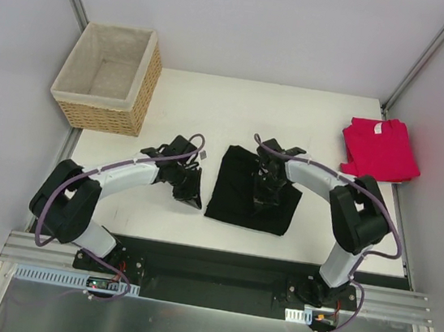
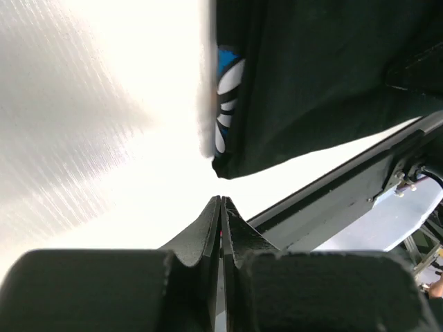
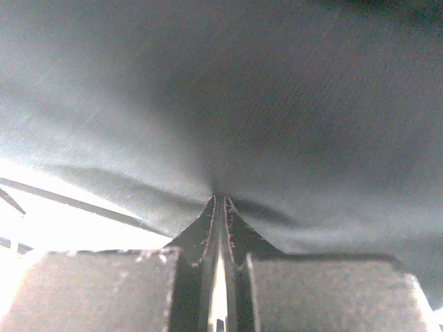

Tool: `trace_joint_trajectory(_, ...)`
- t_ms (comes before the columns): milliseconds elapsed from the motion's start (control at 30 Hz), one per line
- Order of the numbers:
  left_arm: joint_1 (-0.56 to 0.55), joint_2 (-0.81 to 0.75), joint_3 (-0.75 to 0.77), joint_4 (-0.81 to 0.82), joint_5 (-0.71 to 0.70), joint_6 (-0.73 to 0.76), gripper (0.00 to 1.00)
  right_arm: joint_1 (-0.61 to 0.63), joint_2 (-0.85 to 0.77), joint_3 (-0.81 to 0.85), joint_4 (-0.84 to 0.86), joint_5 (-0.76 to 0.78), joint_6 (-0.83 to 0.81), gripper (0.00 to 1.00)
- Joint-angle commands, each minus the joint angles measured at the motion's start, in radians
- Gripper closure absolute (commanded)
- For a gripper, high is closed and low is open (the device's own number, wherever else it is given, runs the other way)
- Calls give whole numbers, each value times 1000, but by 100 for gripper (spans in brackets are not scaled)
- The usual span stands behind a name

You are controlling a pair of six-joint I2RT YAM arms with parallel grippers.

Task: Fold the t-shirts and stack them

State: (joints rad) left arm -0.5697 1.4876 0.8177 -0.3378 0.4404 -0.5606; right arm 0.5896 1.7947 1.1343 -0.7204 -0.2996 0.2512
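Black shirt (image 1: pixel 231 188) lies folded at mid-table, daisy print showing at its left edge in the left wrist view. Red shirt (image 1: pixel 380 150) lies folded at the table's (image 1: pixel 214 99) far right corner, well apart. Right gripper (image 3: pixel 220 199): jaws closed, tips against the black cloth, which puckers there; whether cloth is pinched, cannot tell. Left gripper (image 2: pixel 220 200): jaws closed on nothing, just left of the black shirt. Basket (image 1: pixel 102 109) at far left.
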Motion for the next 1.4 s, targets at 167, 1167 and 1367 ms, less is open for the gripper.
trace_joint_trajectory(167,1,-108,161,-76,-23,31,100,32,-256,183,-106,172,19,99)
trace_joint_trajectory(1167,-25,-102,250,-29,-34,90,100,-171,168,295,-45,166,-92,99)
trace_joint_trajectory(1367,-25,-190,198,-89,-80,97,100,-169,310,383,-57,129,-90,99)
